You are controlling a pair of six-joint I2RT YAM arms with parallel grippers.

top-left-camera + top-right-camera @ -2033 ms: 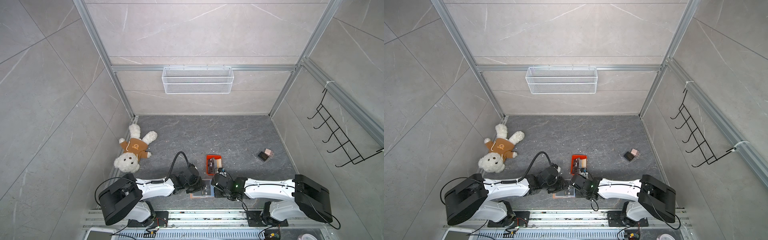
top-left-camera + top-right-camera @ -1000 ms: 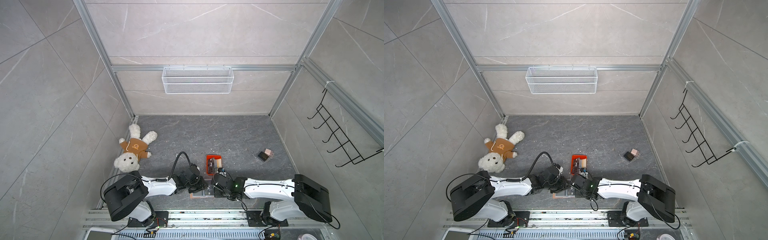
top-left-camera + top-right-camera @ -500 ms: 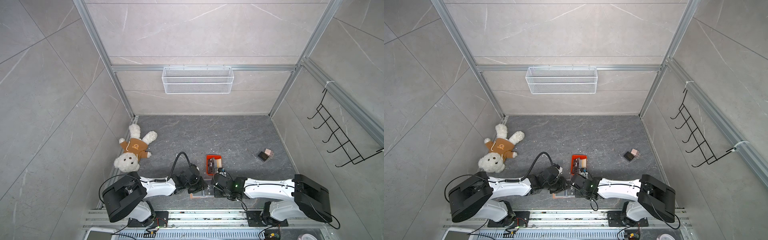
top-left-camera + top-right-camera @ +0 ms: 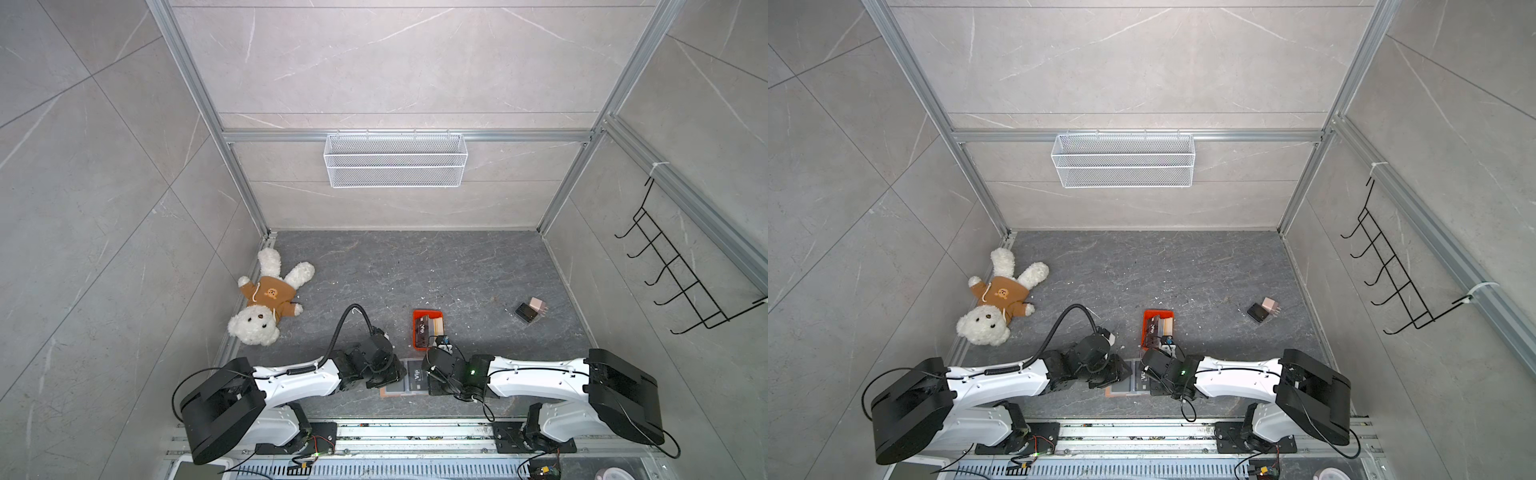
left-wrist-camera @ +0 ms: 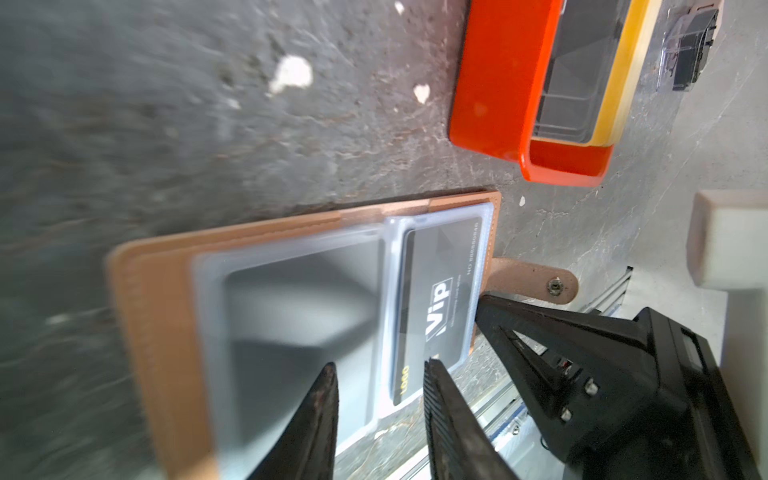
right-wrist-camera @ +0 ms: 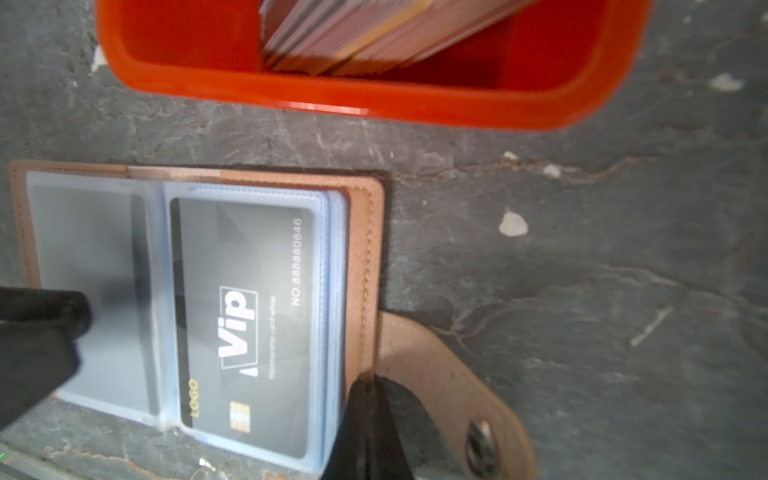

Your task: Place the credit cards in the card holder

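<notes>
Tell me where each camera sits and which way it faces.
Top views: high overhead, looking down; left arm and right arm meet at the card holder.
Left wrist: on the left arm, over the card holder; left gripper shows, open.
Right wrist: on the right arm, facing card holder and orange tray; right gripper shows, shut.
Wrist views share the sleeved VIP card.

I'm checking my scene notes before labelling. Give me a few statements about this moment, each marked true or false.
1. The card holder lies open. True.
2. A black VIP card is tucked inside it. True.
3. The orange tray holds no cards. False: a stack of cards stands in it.
4. The right pincer is wide open. False: it is shut, at the holder's edge by the snap tab.
5. The left pincer has its jaws apart. True.
</notes>
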